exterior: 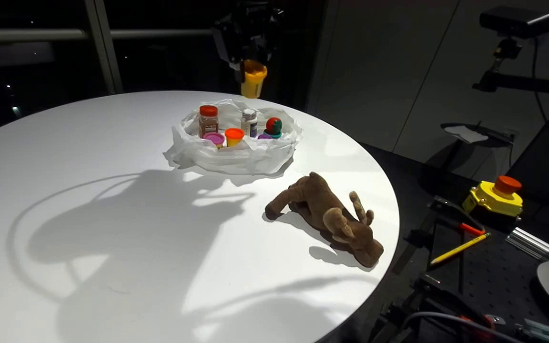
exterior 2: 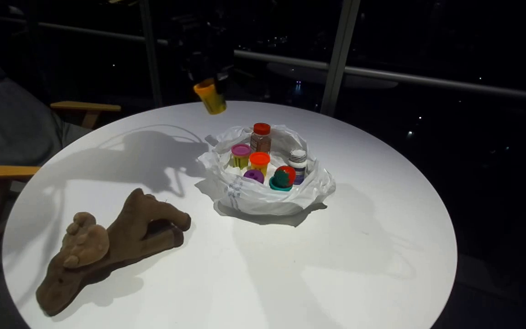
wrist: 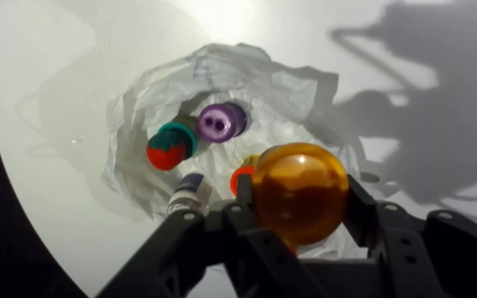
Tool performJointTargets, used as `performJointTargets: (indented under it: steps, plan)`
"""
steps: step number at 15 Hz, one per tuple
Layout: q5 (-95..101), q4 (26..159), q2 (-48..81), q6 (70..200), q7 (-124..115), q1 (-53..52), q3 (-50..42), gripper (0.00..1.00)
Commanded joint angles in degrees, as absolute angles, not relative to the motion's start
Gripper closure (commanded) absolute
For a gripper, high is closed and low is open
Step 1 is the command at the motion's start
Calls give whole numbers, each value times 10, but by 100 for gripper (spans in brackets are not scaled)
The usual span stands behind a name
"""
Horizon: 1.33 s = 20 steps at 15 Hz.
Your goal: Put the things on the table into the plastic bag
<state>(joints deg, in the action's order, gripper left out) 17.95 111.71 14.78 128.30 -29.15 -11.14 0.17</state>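
One yellow tub, its long axis tilted, is clasped between the jaws of the gripper, higher than the plastic bag, whose mouth gapes below, squarely underneath or not I cannot tell, so lining up likely comes next.

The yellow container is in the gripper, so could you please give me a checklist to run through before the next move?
1. Grip on the yellow container: ok; the gripper holds it from both sides.
2. Plastic bag open: ok; its mouth is spread wide.
3. Straight above that mouth: cannot tell; the wrist view overlaps them without settling it.
4. Low enough to release: not ok, I would judge; it hangs above the table, not down inside the bag.
5. Room inside: probably ok; bare bag shows beside the purple piece.
6. All things bagged: not ok; the brown plush moose lies outside the bag.
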Motion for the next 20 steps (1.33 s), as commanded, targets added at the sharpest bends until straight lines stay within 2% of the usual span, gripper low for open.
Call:
performJointTargets:
  steps: [1,7,20]
  plan:
    - [206,988,245,1270,-278,-102,-15,72]
    - [173,890,342,1265,-251,-94,-31,72]
    - [41,818,424,1276,-300,-60,-50,72]
